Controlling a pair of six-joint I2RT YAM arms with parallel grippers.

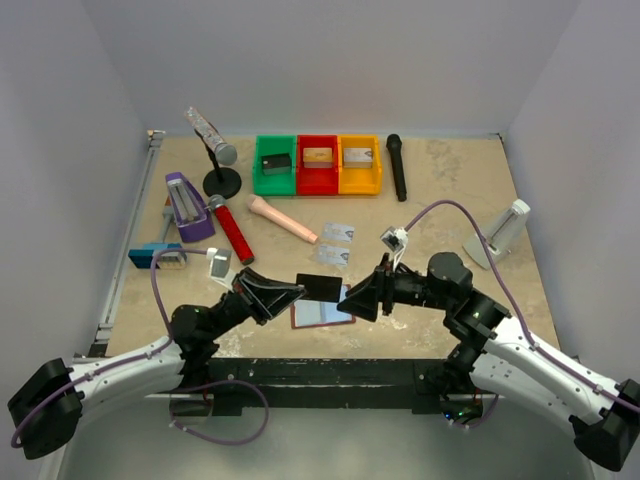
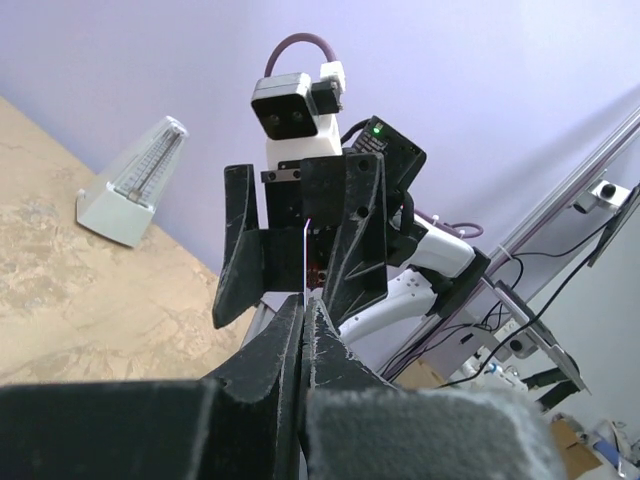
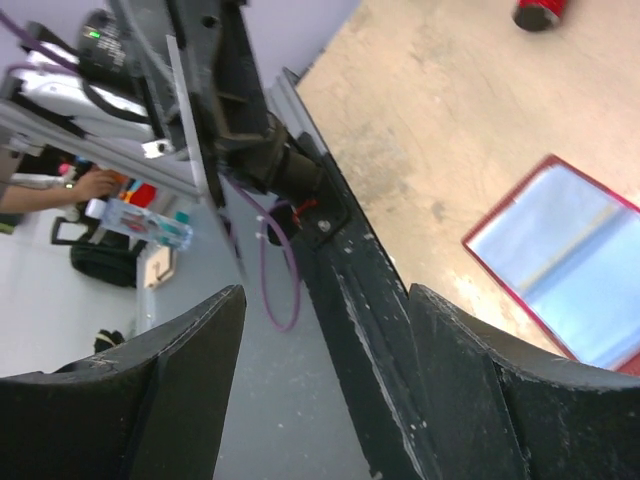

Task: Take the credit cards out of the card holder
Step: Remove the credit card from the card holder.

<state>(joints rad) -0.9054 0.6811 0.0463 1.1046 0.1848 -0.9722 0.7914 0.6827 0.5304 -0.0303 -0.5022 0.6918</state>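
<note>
Bases of both arms sit at the near edge of the bench (image 1: 450, 190), and from there the arms reach inward until their tips meet over the middle. We see the left gripper (image 1: 298, 291) pressed together on a dark card (image 1: 322, 288), pinching it by one end and holding it above the bench with its face turned up, edge-on to the left wrist camera. The right gripper (image 1: 350, 302) faces it with fingers spread wide. The card's free end reaches in between them, and from the left wrist we make out a gap on either side of the thin edge.

Directly beneath the card, the card holder (image 1: 322, 318) lies open and flat on the bench, a red border around pale blue pockets. Whether any cards are in those pockets we cannot tell. Just beyond it, two pale cards (image 1: 340, 232) lie on the bench, one behind the other, apart from the holder.

Further back on the left lie a red microphone (image 1: 232, 228) and a pinkish cylinder (image 1: 282, 218), while a white metronome (image 1: 505, 232) stands off to the right. Along the far edge, a green bin (image 1: 275, 165), a red bin (image 1: 318, 164) and a yellow bin (image 1: 360, 164) stand side by side, with a black microphone (image 1: 397, 167) just right of them.
</note>
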